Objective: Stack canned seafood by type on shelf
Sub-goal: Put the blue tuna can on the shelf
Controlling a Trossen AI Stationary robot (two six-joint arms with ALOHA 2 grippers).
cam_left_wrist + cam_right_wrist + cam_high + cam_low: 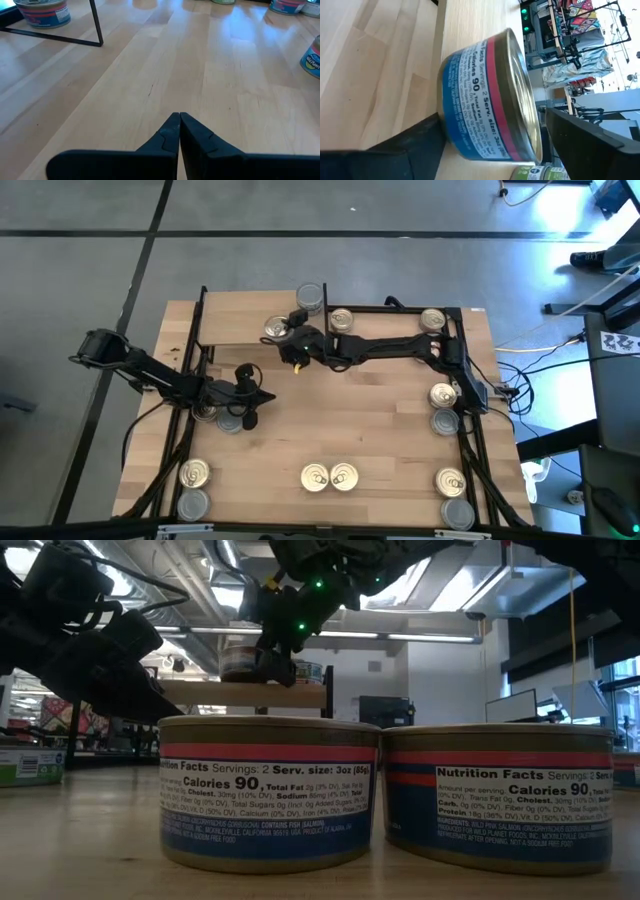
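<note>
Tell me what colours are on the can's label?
Blue with a red band, on the can between the right wrist view's jaws.

Tin between the right pincer's fingers — lower edge cropped — shelf tins' labels blurred.

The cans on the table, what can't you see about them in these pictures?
- Can at the right gripper: in the high view the gripper covers part of it, so whether the fingers touch it is unclear.
- Shelf, low view: the two nearest cans block everything below it.
- Cans by the left gripper, high view: the arm hides part of them.
- All lids, high view: print too small to read.
</note>
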